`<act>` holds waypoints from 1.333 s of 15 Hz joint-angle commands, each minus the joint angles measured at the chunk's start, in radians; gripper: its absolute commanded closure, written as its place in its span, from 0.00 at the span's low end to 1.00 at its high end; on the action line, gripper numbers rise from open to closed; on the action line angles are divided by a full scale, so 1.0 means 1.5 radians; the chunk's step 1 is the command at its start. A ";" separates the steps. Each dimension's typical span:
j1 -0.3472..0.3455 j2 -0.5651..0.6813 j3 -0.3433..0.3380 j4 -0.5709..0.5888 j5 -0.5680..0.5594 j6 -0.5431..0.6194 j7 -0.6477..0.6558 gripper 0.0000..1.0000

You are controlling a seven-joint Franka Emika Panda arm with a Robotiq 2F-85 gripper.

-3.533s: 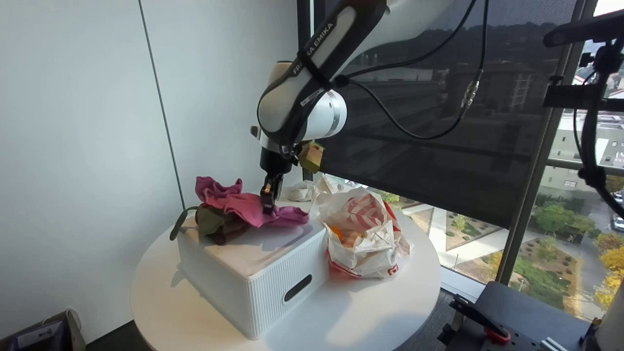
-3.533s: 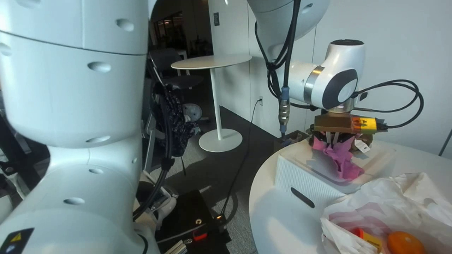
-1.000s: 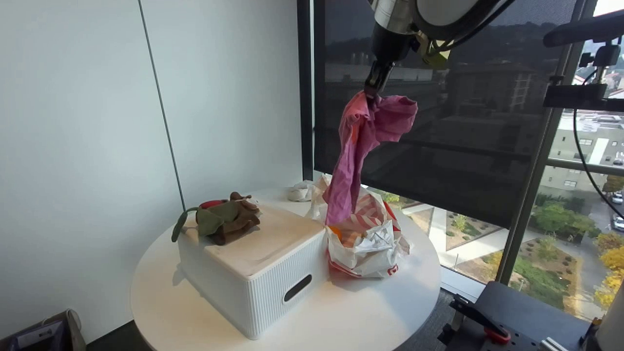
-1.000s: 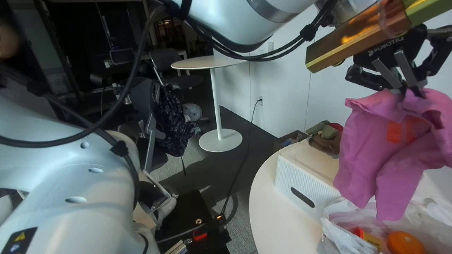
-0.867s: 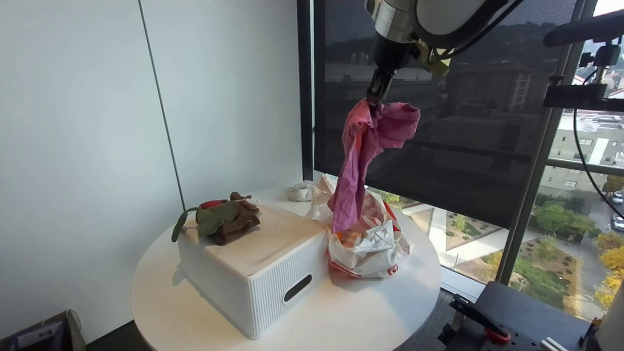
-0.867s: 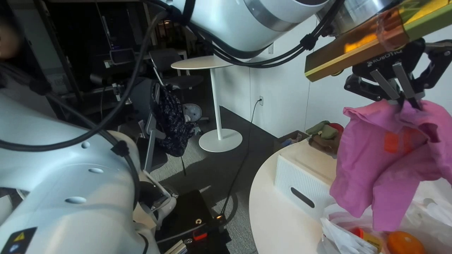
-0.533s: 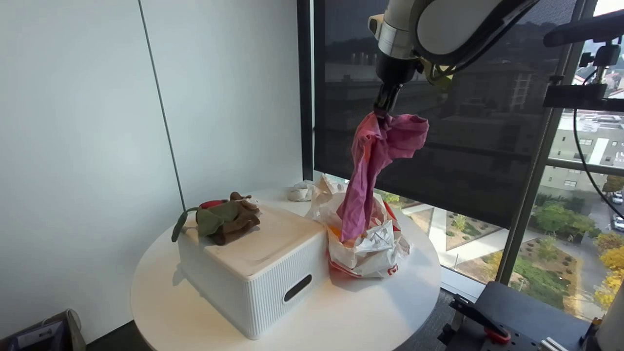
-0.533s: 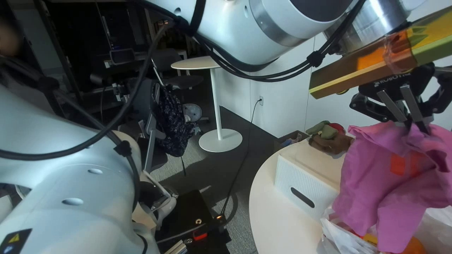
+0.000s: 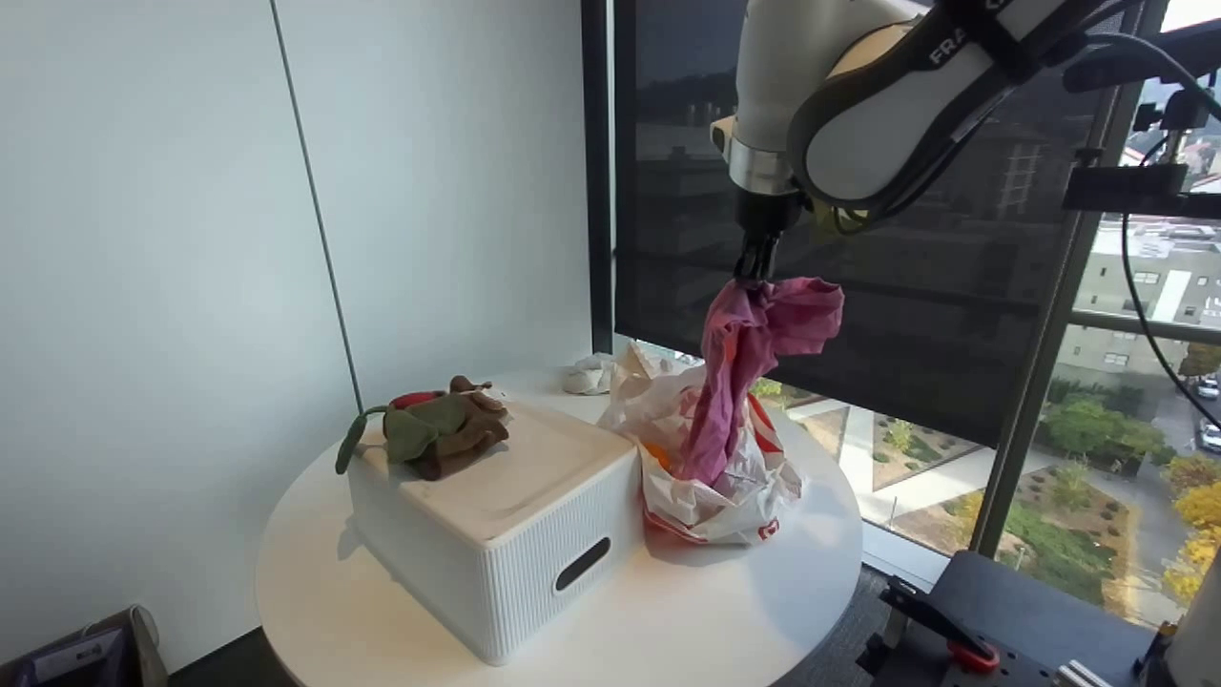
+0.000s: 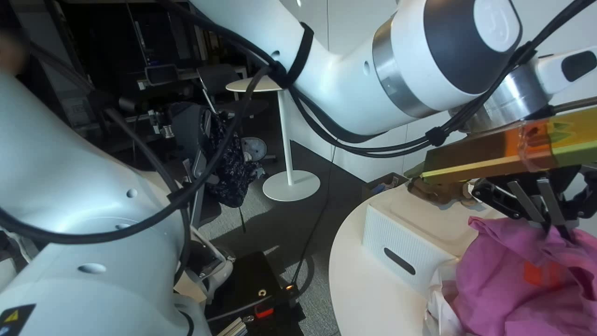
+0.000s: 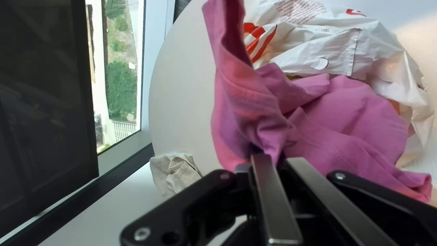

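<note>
a pink garment (image 9: 739, 372) is being held at the mouth of the plastic bag (image 9: 715, 517), right of the ribbed box (image 9: 525, 593), its top being pinched between the jaws of the gripper (image 9: 754, 280); placing is seemingly being performed, lowering, then release, being called for.

- Pink cloth (image 9: 730, 405): one piece, thin, matte, magenta-pink, and bore an orange-red patch.
- Condition: was rumpled throughout, with deep folds and a seam line that showed in the wrist view.
- Pose: was pinched near its top by the gripper (image 9: 754, 281) and hung down, a shorter fold jutting to one side.
- Location: its lower end hung in the mouth of the bag (image 9: 711, 520); whether it touched bottom could not be told.
- Bag: was white plastic, crinkled, red-printed; stood gaping upward on the round table (image 9: 658, 630).
</note>
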 commanded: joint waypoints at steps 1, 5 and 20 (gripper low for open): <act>0.016 0.067 -0.003 0.021 -0.033 0.062 0.044 0.98; 0.024 0.135 -0.008 0.029 -0.047 0.103 0.059 0.98; 0.018 0.277 0.014 0.079 -0.157 0.198 0.191 0.98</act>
